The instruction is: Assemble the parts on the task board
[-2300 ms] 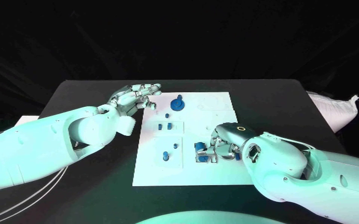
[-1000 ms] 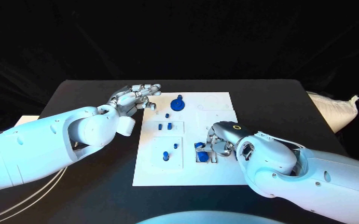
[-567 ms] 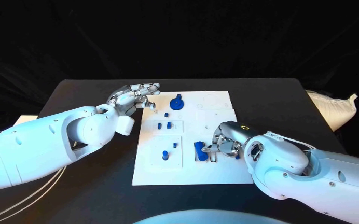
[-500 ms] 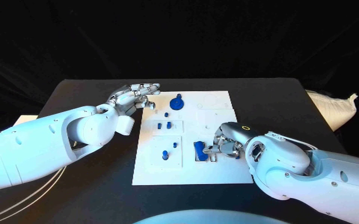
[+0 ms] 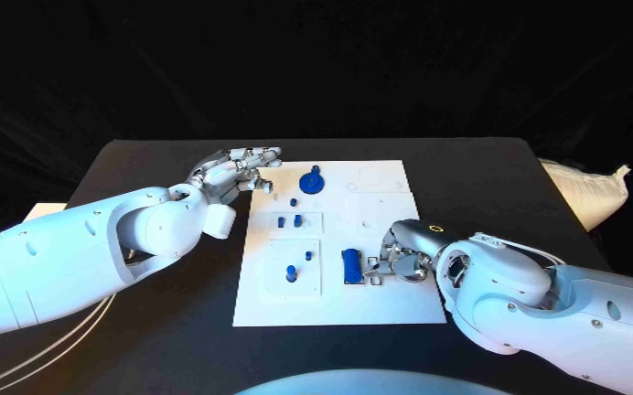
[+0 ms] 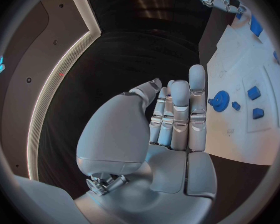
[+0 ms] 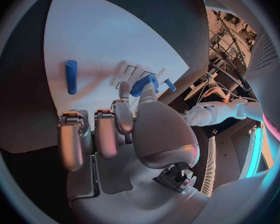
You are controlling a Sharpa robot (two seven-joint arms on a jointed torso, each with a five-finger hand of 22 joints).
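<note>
Task board (image 5: 382, 308); no legible writing

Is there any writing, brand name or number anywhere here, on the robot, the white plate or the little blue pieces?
None can be read.
Task board: faint outlines only, no legible letters.
Blue parts, such as the long blue bar: no markings.
Right hand: a small yellow ring mark, not text.
Left hand: plain.

Left hand (image 6: 171, 134) beside task board (image 6: 239, 104)

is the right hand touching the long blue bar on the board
Apart. In the right wrist view the blue bar lies alone on the task board, with bare white board between it and the right hand.
</note>
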